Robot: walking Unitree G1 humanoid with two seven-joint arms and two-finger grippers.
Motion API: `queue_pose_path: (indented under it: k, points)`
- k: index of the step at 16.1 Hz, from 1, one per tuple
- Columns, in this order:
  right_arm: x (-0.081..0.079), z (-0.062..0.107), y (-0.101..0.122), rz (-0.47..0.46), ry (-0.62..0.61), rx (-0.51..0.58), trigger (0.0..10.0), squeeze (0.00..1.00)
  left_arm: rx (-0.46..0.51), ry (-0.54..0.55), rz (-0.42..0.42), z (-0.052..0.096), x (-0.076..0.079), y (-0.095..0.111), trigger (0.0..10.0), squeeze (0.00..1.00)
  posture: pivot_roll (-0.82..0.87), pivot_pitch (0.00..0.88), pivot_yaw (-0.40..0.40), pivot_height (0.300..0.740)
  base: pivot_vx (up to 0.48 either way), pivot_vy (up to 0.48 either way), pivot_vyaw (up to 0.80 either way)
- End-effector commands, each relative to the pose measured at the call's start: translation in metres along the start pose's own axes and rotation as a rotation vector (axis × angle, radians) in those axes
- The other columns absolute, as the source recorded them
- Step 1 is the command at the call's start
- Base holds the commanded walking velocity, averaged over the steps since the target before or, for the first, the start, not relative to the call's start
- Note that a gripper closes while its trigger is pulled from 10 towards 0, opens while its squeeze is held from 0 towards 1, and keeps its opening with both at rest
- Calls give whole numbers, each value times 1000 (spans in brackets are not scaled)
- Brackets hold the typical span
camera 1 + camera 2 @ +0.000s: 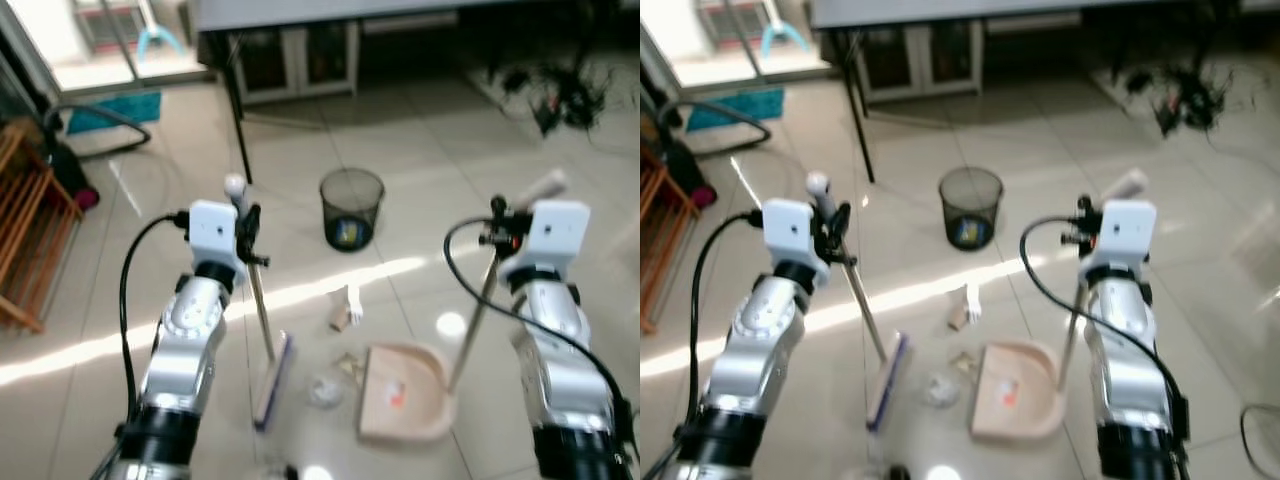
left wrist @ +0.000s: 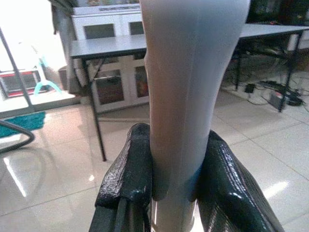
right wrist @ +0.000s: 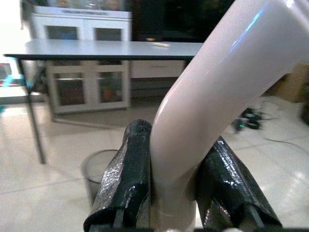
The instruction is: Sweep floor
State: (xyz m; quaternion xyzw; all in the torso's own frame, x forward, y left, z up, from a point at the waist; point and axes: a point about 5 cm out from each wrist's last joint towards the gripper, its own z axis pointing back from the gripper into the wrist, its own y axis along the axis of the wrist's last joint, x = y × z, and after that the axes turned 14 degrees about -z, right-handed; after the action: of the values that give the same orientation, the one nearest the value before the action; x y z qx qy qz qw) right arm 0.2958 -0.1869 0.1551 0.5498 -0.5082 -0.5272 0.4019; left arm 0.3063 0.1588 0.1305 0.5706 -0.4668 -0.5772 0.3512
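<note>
Black fingers of left gripper (image 2: 176, 193) clamp broom handle (image 1: 260, 310) — right gripper (image 3: 176, 193) fingers clamp dustpan handle (image 1: 470, 325), arms raised.

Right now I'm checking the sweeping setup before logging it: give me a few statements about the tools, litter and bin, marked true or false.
1. The left gripper is shut on the grey broom handle. True.
2. The right gripper hangs idle. False: it grips the pale handle of the beige plastic dustpan.
3. The black mesh waste bin lies tipped over. False: it stands upright beyond the dustpan.
4. Scraps of litter lie on the tiled floor between broom head and dustpan. True.
5. The dustpan rests on the floor. True.
</note>
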Motion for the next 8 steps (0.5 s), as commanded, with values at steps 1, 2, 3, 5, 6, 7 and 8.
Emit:
queue_pose_path:
  k: [1,2,3,5,6,7,8]
  points:
    - [-3,0,8,-15,28,43,10000,0,44,13,-24,-2,-4,9,10000,0,-24,51,52,740,0,0,0]
    - [-3,0,8,-10,34,43,10000,0,45,14,-22,-1,-4,8,10000,0,-24,51,52,740,0,0,0]
    - [-4,0,7,-13,43,42,10000,0,45,18,-33,0,-5,7,10000,0,-23,49,52,740,0,0,0]
    - [-4,0,8,-22,52,47,10000,0,47,21,-39,0,-5,8,10000,0,-22,54,52,740,0,0,0]
    - [-5,0,8,-33,58,52,10000,0,50,29,-46,-1,-7,8,10000,0,-17,67,54,740,0,0,0]
    - [-5,0,7,-50,49,49,10000,0,33,26,-51,-2,-8,5,10000,0,-17,65,56,740,0,0,0]
    - [-5,0,7,-45,44,54,10000,0,39,22,-56,-3,-8,5,10000,0,-16,74,60,740,0,0,0]
